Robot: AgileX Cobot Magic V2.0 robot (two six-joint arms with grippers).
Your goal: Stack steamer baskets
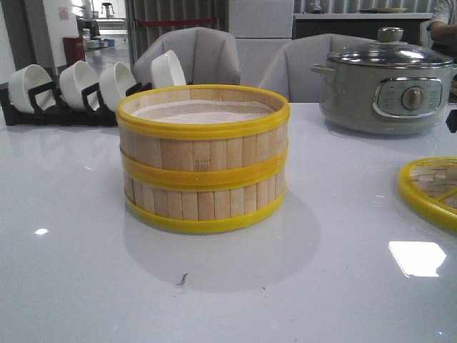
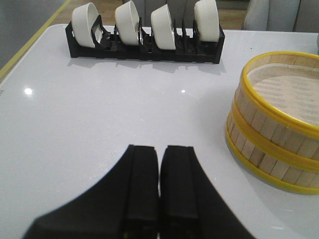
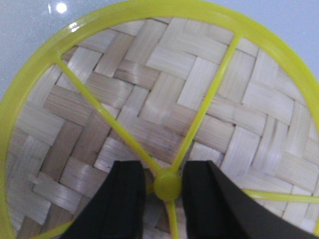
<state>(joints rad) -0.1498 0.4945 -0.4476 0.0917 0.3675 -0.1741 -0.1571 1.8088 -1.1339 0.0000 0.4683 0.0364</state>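
Left gripper (image 2: 159,186): the 2 black fingers (image 2: 143,184) are pressed together with only a hairline seam between them, nothing between them. It hangs over bare white table (image 2: 99,119). The baskets (image 2: 276,119), 2 rings stacked one on the other, stand off to one side of it, well apart and untouched; the upper ring shows a pale liner (image 2: 286,89). A black rack (image 2: 144,47) carrying 4 white bowls (image 2: 127,22) lies ahead of the fingertips, far across the table.

Right gripper (image 3: 167,186): fingers parted narrowly, one on each side of the yellow hub (image 3: 167,185) at the centre of the lid (image 3: 149,109). The pads sit just beside the hub; actual contact or grip cannot be told. The lid lies flat on the table directly under this gripper, woven face and yellow spokes up.

In the front view the stack (image 1: 203,157) stands mid-table and the lid (image 1: 432,189) shows at the right edge, well apart. A grey pot (image 1: 389,82) stands behind.
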